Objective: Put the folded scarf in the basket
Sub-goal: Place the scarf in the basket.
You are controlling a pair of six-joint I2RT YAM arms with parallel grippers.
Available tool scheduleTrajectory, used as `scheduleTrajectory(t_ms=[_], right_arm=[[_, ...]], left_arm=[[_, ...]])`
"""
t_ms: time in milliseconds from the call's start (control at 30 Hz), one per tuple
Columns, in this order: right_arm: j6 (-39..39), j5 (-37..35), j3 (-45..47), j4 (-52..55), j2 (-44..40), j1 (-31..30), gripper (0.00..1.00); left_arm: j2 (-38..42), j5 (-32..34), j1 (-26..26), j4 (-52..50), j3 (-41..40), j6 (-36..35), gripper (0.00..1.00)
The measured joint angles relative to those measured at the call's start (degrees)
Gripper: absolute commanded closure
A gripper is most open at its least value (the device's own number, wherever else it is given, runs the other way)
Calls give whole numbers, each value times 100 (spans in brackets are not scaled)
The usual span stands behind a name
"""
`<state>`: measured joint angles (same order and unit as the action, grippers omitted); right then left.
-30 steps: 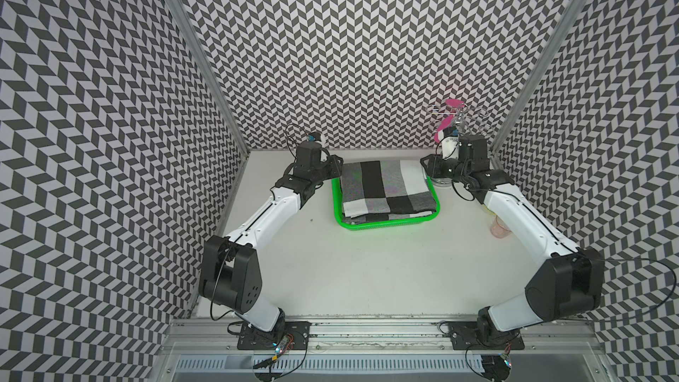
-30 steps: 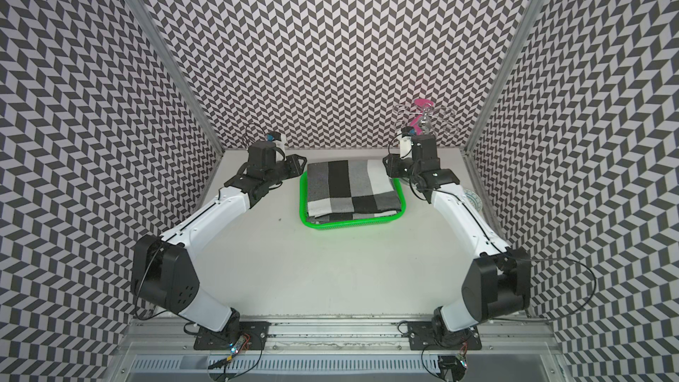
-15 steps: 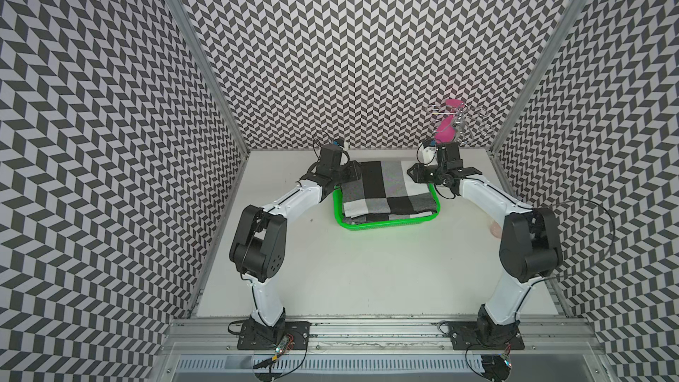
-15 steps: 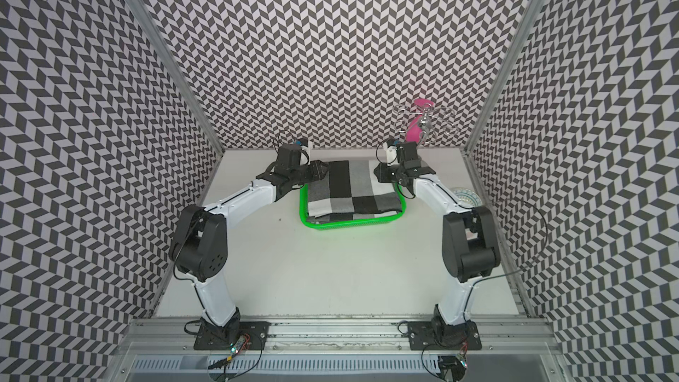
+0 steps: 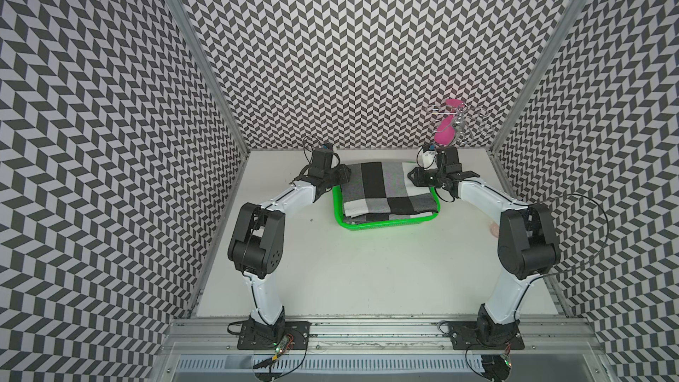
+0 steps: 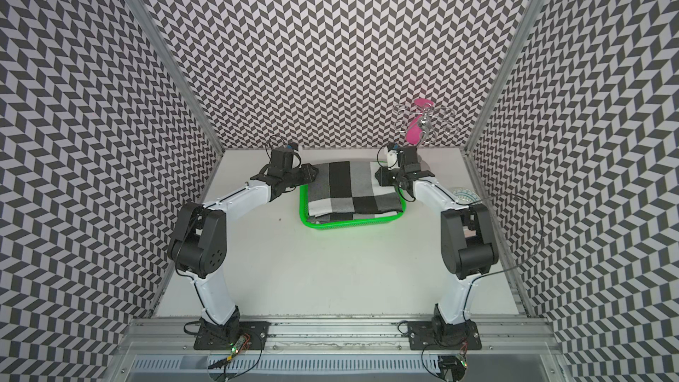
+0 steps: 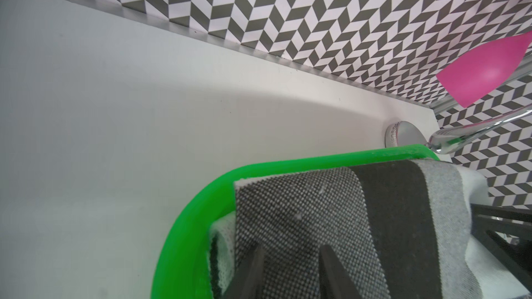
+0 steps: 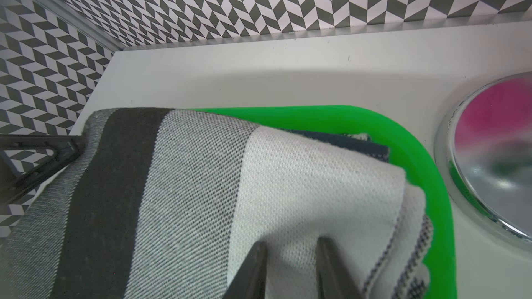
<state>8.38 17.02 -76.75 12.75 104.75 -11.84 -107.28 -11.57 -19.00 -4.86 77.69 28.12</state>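
Left gripper (image 7: 291,250): fingers narrowly apart, pinching a far corner of the scarf (image 5: 385,192).
Right gripper (image 8: 290,243): equally narrow pinch on the opposite far corner.
Scarf: folded, spanning between both grippers; far edge overlaps the rim, the rest lies inside.
Basket (image 5: 385,223): beneath both grippers, on the table (image 5: 367,270).
Metal stand (image 5: 457,124): just beyond the right gripper, with a pink piece (image 5: 442,135) on it.

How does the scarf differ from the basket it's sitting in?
The scarf is soft folded cloth in grey, black and white blocks; the basket is plain bright green plastic. The scarf lies in stacked layers; the basket is one shallow tray, mostly hidden under it. Both are roughly rectangular, and the scarf nearly fills the basket.
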Motion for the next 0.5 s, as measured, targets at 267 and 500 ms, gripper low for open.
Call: scheduleTrajectory(t_ms=[267, 500], right_arm=[[7, 24, 50, 120, -876, 4, 1], [72, -262, 1180, -407, -2614, 221, 1]], left_arm=[[614, 227, 125, -284, -39, -168, 49], [2841, 1335, 767, 238, -1663, -949, 1]])
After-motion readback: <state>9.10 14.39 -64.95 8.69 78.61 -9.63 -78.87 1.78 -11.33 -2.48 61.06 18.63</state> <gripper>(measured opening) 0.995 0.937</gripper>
